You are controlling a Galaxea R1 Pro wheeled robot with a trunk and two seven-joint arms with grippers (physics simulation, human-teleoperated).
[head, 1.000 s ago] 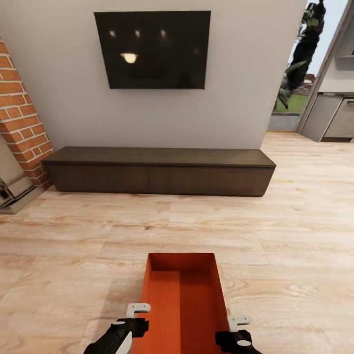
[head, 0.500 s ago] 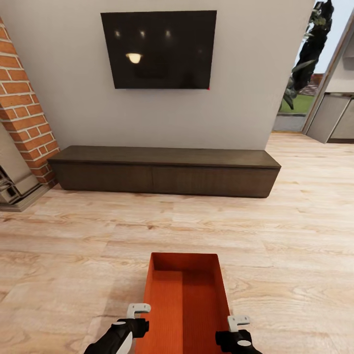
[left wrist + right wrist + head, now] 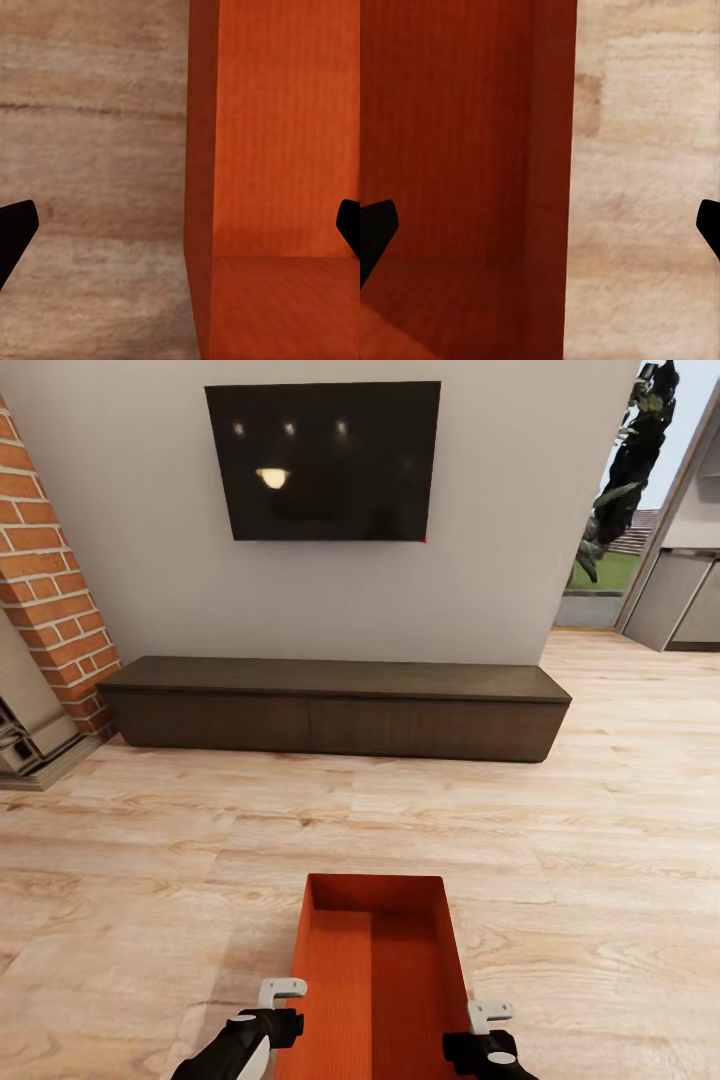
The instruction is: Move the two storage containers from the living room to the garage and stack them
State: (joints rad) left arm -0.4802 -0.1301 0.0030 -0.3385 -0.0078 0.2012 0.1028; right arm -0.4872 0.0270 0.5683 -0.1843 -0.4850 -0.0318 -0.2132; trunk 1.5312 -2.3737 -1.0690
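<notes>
Both pincers are wide open, each straddling a long wall of the orange box (image 3: 375,980): left pincer (image 3: 281,1000) on its left wall, right pincer (image 3: 488,1022) on its right wall, fingers either side, not gripping. The box sits between them on the light wood floor (image 3: 150,840). Further out is the long dark cabinet (image 3: 335,707), with the black TV (image 3: 323,460) above it.

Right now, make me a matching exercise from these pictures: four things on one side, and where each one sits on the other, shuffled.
Things:
1. TV
2. low cabinet
3. storage container
4. brick column

Places:
A. on the wood floor between the two arms
B. mounted on the wall
C. at the view's left edge
D. along the wall's foot, under the screen

Pairs: 1-B, 2-D, 3-A, 4-C
</notes>
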